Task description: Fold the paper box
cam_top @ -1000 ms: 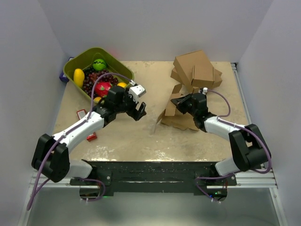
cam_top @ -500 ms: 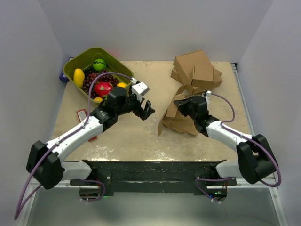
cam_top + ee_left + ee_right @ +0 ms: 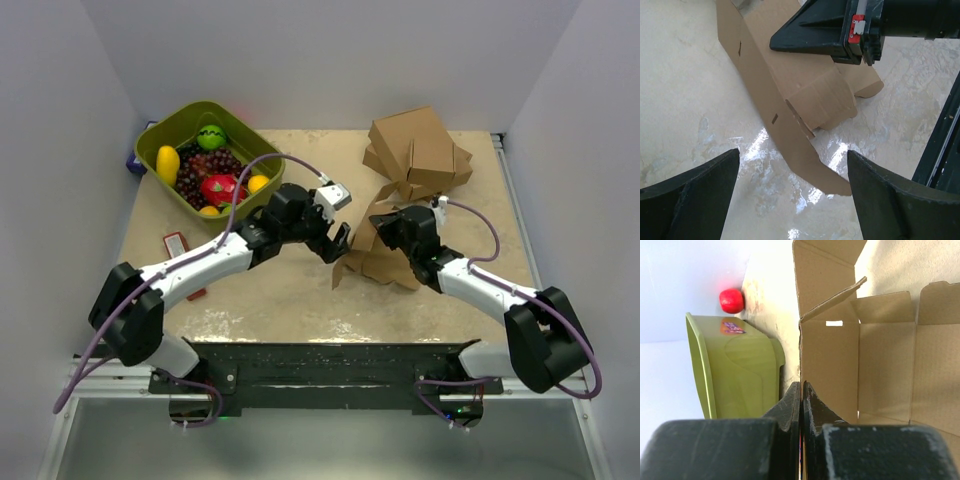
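**kraftfan:** ok, left to right. Far left corner of the table [image 3: 300, 300] has a green tub [image 3: 245, 134] with fruit in it: a yellow one [image 3: 167, 163], a green ball [image 3: 211, 136], dark grapes [image 3: 200, 172] and something red [image 3: 220, 188]. A small red card [image 3: 176, 243] lies flat on the table nearer the arms. What's the left arm doing?

**benchbot42:** The left gripper [image 3: 335, 243] reaches out to mid-table with its fingers [image 3: 690, 195] spread wide and nothing between them. From its wrist cam it sits over the long left flap of the paper box [image 3: 805, 95]. I can't tell if it's touching the flap.

**kraftfan:** And the box itself?

**benchbot42:** The box is right of centre on the table, half opened, with flaps splayed flat and one wall standing. It's just in front of the pile of bigger brown cartons [image 3: 415, 145] at the back right, and from above its far edge seems to run right up to them.

**kraftfan:** Right side?

**benchbot42:** The right gripper [image 3: 378, 218] is on top of the box with its jaws pinched together on the edge of that upright wall. Its wrist view shows the cardboard edge running straight in between the fingertips [image 3: 812, 402]. Past the wall you can see the tub again, plus a red ball [image 3: 731, 300] behind it by the back wall.
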You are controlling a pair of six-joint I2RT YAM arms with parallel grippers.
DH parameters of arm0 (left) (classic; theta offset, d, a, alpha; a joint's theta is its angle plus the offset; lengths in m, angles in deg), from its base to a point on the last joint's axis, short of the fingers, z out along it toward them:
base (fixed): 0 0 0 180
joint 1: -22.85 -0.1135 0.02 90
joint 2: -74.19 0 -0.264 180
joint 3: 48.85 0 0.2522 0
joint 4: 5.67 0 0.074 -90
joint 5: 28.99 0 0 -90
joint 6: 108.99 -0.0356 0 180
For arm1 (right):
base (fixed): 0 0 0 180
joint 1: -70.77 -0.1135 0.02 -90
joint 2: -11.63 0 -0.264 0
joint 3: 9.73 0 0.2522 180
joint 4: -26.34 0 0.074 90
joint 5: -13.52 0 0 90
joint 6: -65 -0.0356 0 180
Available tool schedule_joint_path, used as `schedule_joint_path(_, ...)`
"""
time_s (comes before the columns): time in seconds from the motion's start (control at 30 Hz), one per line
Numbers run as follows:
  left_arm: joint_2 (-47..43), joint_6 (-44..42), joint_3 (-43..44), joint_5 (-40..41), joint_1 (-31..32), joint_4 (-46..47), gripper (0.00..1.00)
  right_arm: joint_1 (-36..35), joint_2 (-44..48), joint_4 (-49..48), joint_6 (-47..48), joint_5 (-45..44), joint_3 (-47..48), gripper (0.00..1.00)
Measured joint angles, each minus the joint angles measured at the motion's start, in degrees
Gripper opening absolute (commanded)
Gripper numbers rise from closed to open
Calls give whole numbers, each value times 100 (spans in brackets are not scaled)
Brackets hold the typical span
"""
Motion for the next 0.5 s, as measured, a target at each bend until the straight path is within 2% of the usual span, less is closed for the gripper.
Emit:
schedule_joint_path(0.27,704,-33,466,291,284,-234,89,-50,-2,0,-63,-81,0,0)
schedule_joint_path(0.37,872,-68,538,509,382,-415,82,-66,-7,-9,-92,-87,0,0)
schedule_joint_path(0.4,909,-72,555,573,404,-446,75,-72,-7,-11,-105,-92,0,0)
schedule_joint_path(0.5,1008,-92,619,846,468,-560,63,-79,-7,-13,-129,-146,0,0)
